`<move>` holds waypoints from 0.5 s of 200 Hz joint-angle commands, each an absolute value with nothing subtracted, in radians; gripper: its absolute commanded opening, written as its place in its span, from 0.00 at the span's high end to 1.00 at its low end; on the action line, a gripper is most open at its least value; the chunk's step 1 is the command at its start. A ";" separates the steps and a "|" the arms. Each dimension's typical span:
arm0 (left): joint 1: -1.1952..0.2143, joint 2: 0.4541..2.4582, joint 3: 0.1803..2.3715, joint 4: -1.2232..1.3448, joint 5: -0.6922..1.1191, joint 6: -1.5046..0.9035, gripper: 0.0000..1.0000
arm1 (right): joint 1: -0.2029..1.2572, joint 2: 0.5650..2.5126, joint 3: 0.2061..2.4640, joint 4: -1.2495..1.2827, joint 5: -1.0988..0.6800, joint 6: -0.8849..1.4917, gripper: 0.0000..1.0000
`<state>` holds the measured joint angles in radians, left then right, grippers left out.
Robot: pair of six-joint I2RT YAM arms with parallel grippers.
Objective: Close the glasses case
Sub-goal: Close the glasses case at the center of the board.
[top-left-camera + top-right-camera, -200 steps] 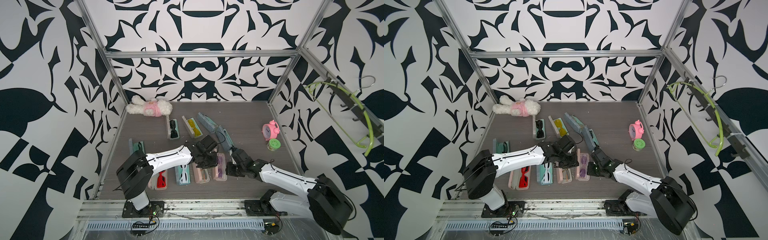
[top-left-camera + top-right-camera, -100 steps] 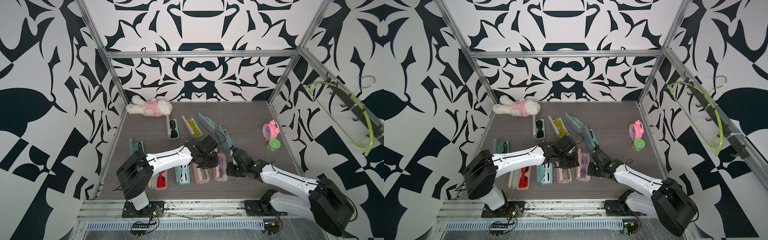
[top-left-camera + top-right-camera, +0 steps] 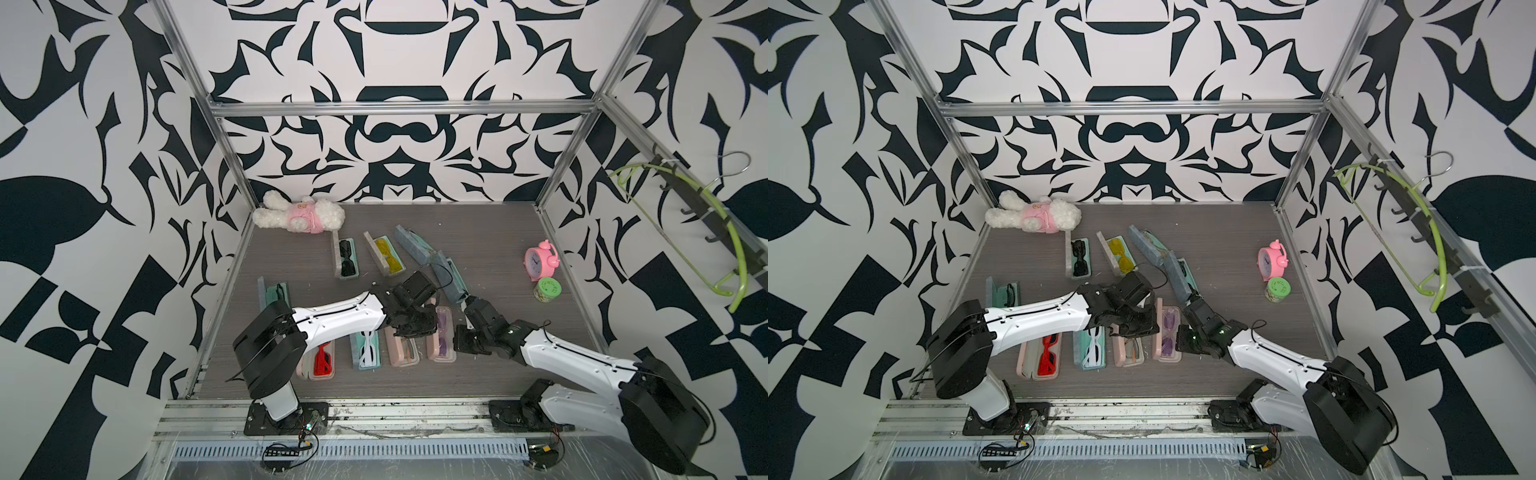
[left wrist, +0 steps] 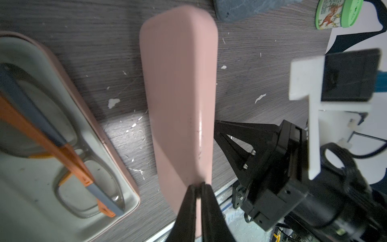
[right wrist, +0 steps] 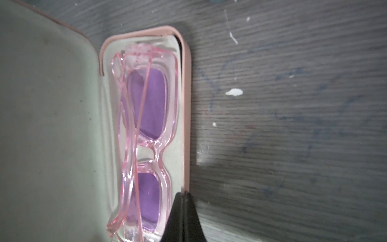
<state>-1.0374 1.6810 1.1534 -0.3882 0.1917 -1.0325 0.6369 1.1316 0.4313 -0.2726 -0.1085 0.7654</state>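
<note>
My left gripper (image 4: 196, 188) is pinched onto the free long edge of the pink lid (image 4: 178, 83), with its tips pressed together and the lid's lip caught between them. In the left wrist view the lid stands on edge, running up the middle of the frame. I read that hold as the way to swing the lid over on its hinge, since a thin lip is all there is to take.

My right gripper (image 5: 183, 196) is pressed together too. Its tips are at the outer rim of the glasses case (image 5: 186, 104), low in the middle of the right wrist frame. I can't tell whether the wall is nipped between them or they only bear against it. Either way, I judge it is there to pin the base so the case doesn't slide on the counter (image 5: 293, 125) as the lid comes over.

The pink glasses with purple lenses (image 5: 150, 109) lie folded in the tray and, as far as I can see, shouldn't block the lid.

In both top views the case sits in the lower middle of the frame, at the right end of the front row of open cases (image 3: 365, 353). The left gripper is at its left side in the frame and the right gripper at its right. The lid is not yet down.
</note>
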 commanded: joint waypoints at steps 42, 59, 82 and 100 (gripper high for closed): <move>-1.052 1.716 1.144 -0.380 0.211 -1.035 0.89 | 0.640 1.128 0.410 -0.319 -0.084 0.778 1.00; -1.053 1.718 1.144 -0.378 0.212 -1.037 0.89 | 0.640 1.129 0.411 -0.319 -0.084 0.778 1.00; -1.054 1.722 1.141 -0.363 0.220 -1.045 0.89 | 0.640 1.129 0.409 -0.318 -0.084 0.778 1.00; -1.054 1.726 1.141 -0.359 0.223 -1.045 0.89 | 0.641 1.127 0.408 -0.321 -0.084 0.778 1.00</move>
